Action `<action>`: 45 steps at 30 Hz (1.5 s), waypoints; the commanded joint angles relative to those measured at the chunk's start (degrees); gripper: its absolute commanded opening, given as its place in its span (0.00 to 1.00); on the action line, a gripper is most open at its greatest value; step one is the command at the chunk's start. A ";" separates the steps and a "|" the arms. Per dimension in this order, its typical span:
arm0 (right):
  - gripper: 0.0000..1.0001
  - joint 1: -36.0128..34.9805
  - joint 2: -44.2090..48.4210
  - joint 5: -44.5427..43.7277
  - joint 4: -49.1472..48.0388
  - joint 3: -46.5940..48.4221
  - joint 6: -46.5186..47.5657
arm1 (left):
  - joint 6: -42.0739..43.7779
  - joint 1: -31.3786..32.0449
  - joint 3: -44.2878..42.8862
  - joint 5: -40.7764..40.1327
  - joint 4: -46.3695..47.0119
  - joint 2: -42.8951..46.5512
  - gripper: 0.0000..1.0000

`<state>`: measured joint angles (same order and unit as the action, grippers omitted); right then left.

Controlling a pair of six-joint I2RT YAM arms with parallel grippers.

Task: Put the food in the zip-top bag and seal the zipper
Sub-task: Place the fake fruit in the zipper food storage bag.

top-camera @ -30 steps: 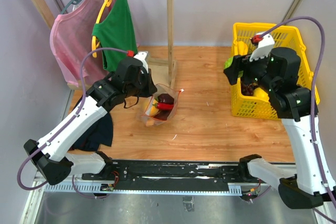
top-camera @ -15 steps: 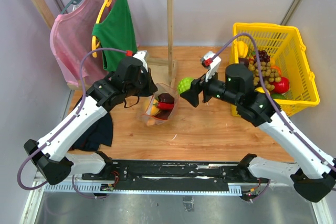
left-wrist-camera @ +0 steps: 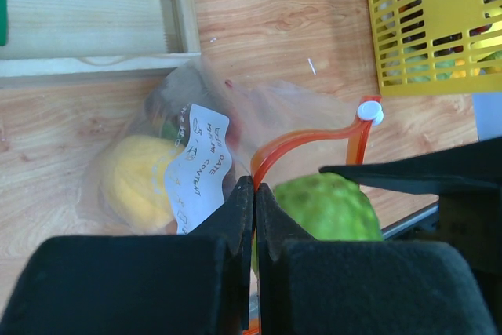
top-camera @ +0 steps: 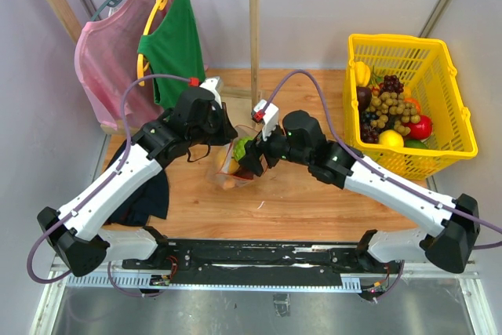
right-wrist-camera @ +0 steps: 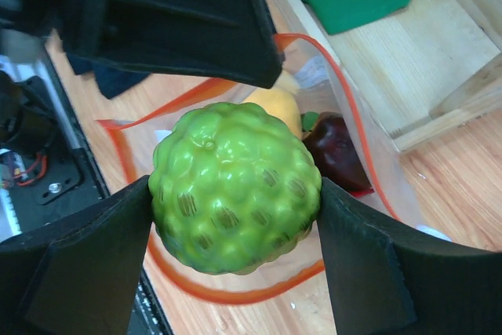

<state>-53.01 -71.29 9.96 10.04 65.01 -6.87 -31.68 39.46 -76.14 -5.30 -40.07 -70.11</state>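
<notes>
The clear zip-top bag (top-camera: pixel 229 164) lies on the wooden table with its mouth held open. My left gripper (left-wrist-camera: pixel 255 194) is shut on the orange-red zipper (left-wrist-camera: pixel 314 137) beside the white label (left-wrist-camera: pixel 196 166). My right gripper (right-wrist-camera: pixel 235 194) is shut on the green bumpy ball (right-wrist-camera: pixel 235 186) and holds it right over the open mouth, inside the loop of the zipper (right-wrist-camera: pixel 235 292). Inside the bag lie an orange-yellow fruit (right-wrist-camera: pixel 274 103) and a dark purple one (right-wrist-camera: pixel 337 154). The ball also shows in the top view (top-camera: pixel 243 147) and the left wrist view (left-wrist-camera: pixel 329 205).
A yellow basket (top-camera: pixel 451 76) at the right holds grapes, tan balls and other toy fruit. A wooden clothes rack (top-camera: pixel 254 37) with a pink and a green garment stands at the back left. A dark cloth (top-camera: pixel 145 194) lies left of the bag.
My right arm has swung left from the yellow basket, carrying the green ball to the bag's mouth. The left gripper has stayed holding the zipper edge.
</notes>
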 commanded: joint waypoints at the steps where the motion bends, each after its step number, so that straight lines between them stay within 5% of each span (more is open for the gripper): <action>1: 0.52 -0.78 -1.78 -5.82 -2.86 -0.43 2.47 | -1.31 0.26 0.02 0.61 3.84 0.89 0.00; 13: 0.79 -0.78 -4.17 -10.86 -2.57 -0.72 3.88 | -2.32 0.31 0.29 2.14 4.17 1.38 0.00; 24: 0.93 -0.78 -1.89 -10.69 -1.78 -0.24 3.31 | -3.04 0.26 1.55 1.83 4.04 2.00 0.00; 35: 0.87 -0.41 4.94 -17.55 3.81 0.37 1.69 | -2.73 0.26 1.53 1.35 3.73 2.05 0.00; 45: 0.73 1.07 4.56 -20.67 7.73 -1.72 -9.54 | -2.77 0.26 1.84 1.35 3.95 2.16 0.00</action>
<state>-53.08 -66.08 -8.54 15.90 64.49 -9.93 -34.35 39.48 -74.43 -3.77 -38.65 -69.65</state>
